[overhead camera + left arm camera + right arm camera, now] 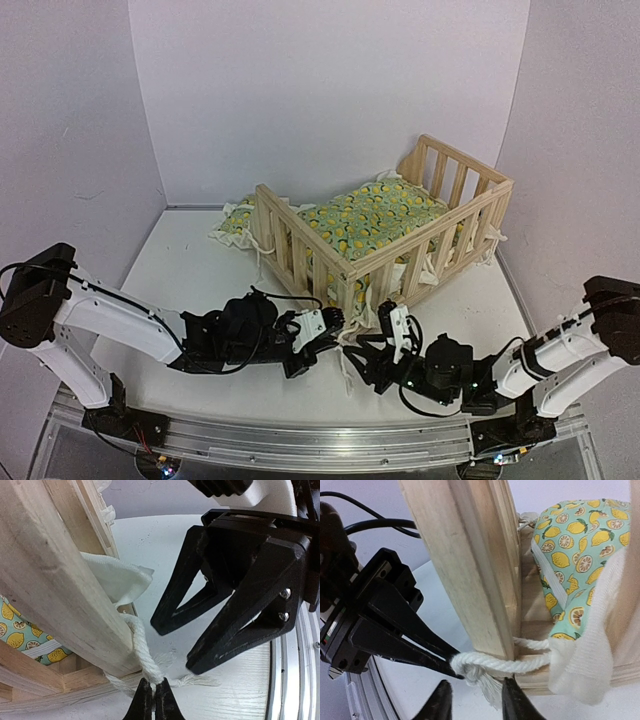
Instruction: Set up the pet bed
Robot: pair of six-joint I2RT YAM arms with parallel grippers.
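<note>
The pet bed (300, 240), a pale wooden slatted frame, stands at the table's middle right with the lemon-print cushion (380, 215) inside it. A small matching pillow (236, 221) lies outside, behind its left end. A white cord (141, 655) wraps the near corner post (470, 570). My left gripper (152, 692) is shut on that cord just below the post. My right gripper (476, 700) faces it from the other side, open. The cord's frayed end (492, 690) hangs loose between its fingers. In the top view both grippers, the left (335, 325) and the right (372, 338), meet at that corner.
The cushion's cream ruffle (580, 660) bulges out between the slats beside the post. A metal rail (300, 445) runs along the table's near edge under both arms. Walls close in the table at the back and on both sides.
</note>
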